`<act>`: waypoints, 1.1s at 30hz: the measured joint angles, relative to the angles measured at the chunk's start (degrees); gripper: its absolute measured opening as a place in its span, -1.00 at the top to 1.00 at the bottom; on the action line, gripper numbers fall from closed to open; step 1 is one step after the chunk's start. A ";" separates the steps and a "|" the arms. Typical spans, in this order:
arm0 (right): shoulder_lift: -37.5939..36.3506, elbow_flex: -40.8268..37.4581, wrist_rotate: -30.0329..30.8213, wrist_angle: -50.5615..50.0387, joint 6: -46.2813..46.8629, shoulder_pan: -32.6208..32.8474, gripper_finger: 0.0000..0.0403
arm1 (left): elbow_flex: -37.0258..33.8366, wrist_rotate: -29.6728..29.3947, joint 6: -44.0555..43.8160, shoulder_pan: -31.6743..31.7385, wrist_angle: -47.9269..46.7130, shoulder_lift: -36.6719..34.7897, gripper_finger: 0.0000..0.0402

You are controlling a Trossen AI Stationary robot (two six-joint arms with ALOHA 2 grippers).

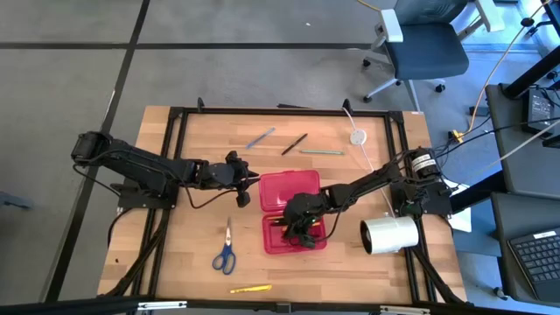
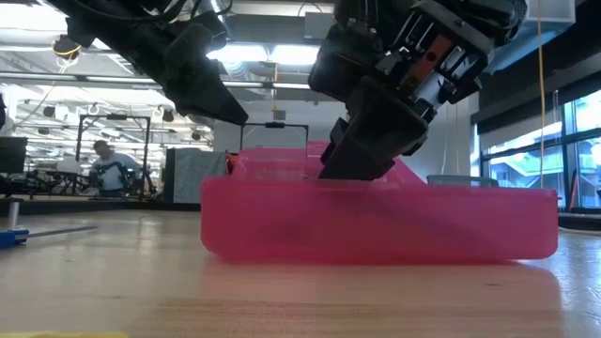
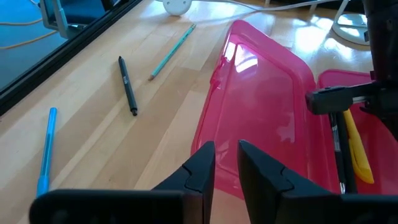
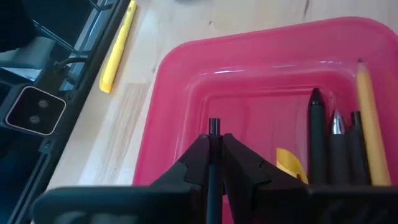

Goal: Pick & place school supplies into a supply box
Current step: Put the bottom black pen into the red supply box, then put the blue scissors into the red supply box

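A red translucent plastic pencil case (image 1: 292,213) with rounded corners is seen lying open near the middle of the wooden table (image 1: 201,175), its hinged lid (image 1: 289,190) folded flat toward the far edge. The right hand (image 1: 300,229) is lowered into the case's tray, and a thin black pen (image 4: 213,163) is pinched upright between its fingers (image 4: 244,167). Already lying in the tray are several dark pens (image 4: 316,140), a yellow pencil (image 4: 372,118) and a short yellow item (image 4: 292,163).

The left hand (image 1: 244,180) is held just beside the lid's left edge, its fingers (image 3: 200,168) slightly spread with a narrow gap between them and nothing gripped.

Beyond the case, toward the far edge, a blue pen (image 1: 260,138), a black pen (image 1: 294,144) and a green pencil (image 1: 322,152) are laid out on the table, with a small white round disc (image 1: 357,136) near them. Blue-handled scissors (image 1: 226,249) are found near the front edge, left of the case, and a yellow marker (image 1: 251,288) lies at the front edge itself. A big white roll (image 1: 390,234) rests at the right edge, beside the right arm's base.
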 joint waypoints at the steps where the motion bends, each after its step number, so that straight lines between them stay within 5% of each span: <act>1: 0.00 0.00 0.00 0.00 -0.03 0.00 0.80 | 0.00 0.00 0.00 0.02 0.00 0.00 0.69; 22: 0.00 0.00 -0.07 -0.02 -1.69 0.00 0.45 | 0.00 0.00 0.00 0.00 0.02 0.00 0.70; 33: -0.39 0.00 0.44 -0.97 -3.18 -0.13 0.43 | 0.00 0.00 0.00 0.01 0.02 0.01 0.71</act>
